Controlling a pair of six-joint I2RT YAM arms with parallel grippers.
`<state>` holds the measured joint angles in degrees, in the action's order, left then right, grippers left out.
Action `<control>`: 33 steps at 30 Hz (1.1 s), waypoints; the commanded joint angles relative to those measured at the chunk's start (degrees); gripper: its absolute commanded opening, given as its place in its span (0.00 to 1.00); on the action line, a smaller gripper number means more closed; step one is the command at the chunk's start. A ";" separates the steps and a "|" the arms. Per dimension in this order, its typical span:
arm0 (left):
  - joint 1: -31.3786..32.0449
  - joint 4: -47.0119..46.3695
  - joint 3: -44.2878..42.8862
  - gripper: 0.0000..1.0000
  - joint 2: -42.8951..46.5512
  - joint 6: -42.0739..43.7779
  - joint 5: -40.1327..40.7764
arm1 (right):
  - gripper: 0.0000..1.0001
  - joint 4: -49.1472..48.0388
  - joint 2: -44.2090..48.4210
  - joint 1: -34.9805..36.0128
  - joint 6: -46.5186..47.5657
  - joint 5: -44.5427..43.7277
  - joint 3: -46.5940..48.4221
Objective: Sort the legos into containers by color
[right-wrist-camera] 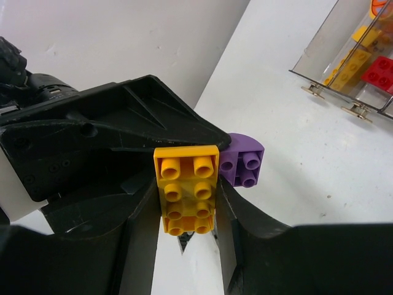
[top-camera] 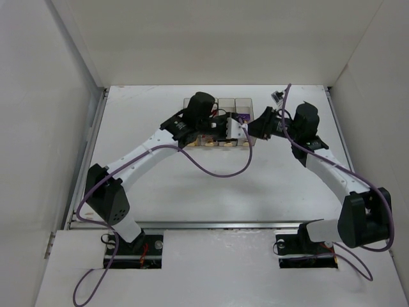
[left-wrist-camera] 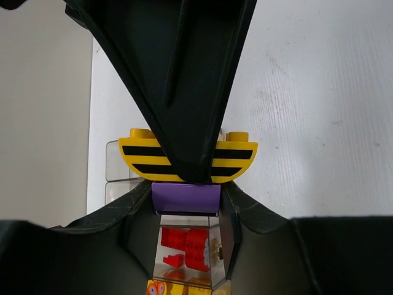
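Observation:
My two grippers meet over the right end of the clear containers (top-camera: 217, 104). The left gripper (left-wrist-camera: 185, 203) is shut on a purple lego (left-wrist-camera: 185, 198), which fills the gap between its jaws. Just beyond it is a yellow lego with black stripes (left-wrist-camera: 236, 160), half hidden by the right gripper's black finger. The right gripper (right-wrist-camera: 187, 196) is shut on a stack of yellow legos (right-wrist-camera: 186, 184), with a rounded purple lego (right-wrist-camera: 244, 162) sticking out beside it. Below the left jaws, one container (left-wrist-camera: 218, 258) holds red legos (left-wrist-camera: 187, 247).
The containers (right-wrist-camera: 319, 55) in the right wrist view hold yellow and red pieces. A purple cable (top-camera: 217, 171) loops over the table in front of the bins. A small black part sticks up beside the right gripper. White walls close in the table.

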<state>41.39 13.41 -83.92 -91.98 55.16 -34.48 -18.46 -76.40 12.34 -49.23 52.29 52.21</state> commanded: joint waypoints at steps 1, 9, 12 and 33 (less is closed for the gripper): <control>-2.35 1.44 1.04 0.00 2.86 -1.97 1.26 | 0.00 0.34 3.89 -3.36 0.97 -3.16 0.01; -5.09 2.06 1.57 0.00 2.34 -3.21 2.49 | 0.00 8.70 6.79 -11.01 5.72 -3.69 -0.61; -5.09 2.06 0.87 0.00 0.41 -3.74 2.49 | 0.00 10.28 7.41 -12.16 6.25 -4.30 -0.61; -2.63 -17.19 -26.73 0.08 -37.03 -39.78 14.08 | 0.00 28.74 9.43 -20.78 24.70 -13.88 3.69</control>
<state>38.17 2.13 -107.28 -130.47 18.76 -23.62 7.46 -68.47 -8.56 -29.45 39.22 52.97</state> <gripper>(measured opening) 0.334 0.425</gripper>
